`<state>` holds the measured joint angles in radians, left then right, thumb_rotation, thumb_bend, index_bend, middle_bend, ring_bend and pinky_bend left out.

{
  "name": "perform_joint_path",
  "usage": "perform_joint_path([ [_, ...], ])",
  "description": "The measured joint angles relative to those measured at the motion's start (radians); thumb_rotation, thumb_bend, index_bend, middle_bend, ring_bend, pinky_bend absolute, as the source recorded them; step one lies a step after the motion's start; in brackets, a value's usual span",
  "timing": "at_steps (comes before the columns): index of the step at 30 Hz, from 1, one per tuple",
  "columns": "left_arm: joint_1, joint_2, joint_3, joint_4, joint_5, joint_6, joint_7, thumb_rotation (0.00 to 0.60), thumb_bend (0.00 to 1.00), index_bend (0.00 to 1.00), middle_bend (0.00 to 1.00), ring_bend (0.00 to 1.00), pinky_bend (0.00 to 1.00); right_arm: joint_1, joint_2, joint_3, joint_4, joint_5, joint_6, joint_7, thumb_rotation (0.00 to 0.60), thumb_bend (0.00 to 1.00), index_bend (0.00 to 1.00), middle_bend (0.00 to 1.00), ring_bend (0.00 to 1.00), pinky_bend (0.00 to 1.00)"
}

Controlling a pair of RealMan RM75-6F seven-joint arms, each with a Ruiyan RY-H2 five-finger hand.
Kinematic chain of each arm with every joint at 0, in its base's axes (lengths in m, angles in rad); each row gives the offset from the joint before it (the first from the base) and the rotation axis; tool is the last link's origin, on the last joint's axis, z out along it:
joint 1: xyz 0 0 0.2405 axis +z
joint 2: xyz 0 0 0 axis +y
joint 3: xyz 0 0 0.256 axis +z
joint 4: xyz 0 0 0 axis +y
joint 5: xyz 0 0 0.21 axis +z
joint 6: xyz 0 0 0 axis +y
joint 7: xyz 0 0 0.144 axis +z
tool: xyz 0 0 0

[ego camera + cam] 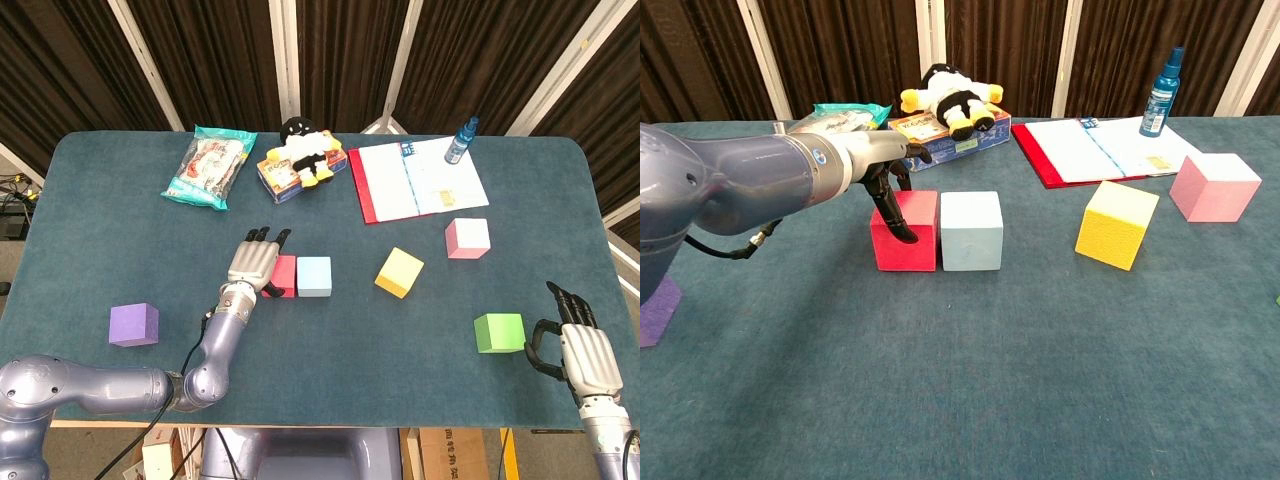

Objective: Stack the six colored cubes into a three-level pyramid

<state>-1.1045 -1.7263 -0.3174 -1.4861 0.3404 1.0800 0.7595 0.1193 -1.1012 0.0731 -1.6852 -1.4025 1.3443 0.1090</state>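
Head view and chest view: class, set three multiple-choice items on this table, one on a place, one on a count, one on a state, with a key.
1. The red cube stands
A. beside the light blue cube
B. on the notebook
C. beside the purple cube

2. How many cubes lie on the table?
A. four
B. six
C. eight

3. The left hand is
A. lifting the yellow cube
B. touching the red cube
C. off the table

Key: 1 A, their sides nearly meet; 2 B, six colours show in head view; 3 B, fingers rest on its side.
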Motion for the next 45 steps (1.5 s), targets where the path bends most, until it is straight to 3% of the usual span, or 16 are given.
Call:
perform_joint_path([
  [35, -0.018, -0.013, -0.004, 0.009, -0.021, 0.001, 0.032, 0.600, 0.26, 0.00, 0.36, 0.03, 0.03, 0.001, 0.002, 0.000, -0.004, 0.005, -0.003, 0.003, 0.600, 0.39, 0.00, 0.00, 0.00, 0.00],
  [45, -0.018, -0.009, 0.001, 0.003, -0.020, -0.005, 0.036, 0.600, 0.24, 0.00, 0.25, 0.02, 0.03, 0.001, 0.002, 0.001, -0.004, 0.005, -0.002, 0.003, 0.600, 0.39, 0.00, 0.00, 0.00, 0.00],
])
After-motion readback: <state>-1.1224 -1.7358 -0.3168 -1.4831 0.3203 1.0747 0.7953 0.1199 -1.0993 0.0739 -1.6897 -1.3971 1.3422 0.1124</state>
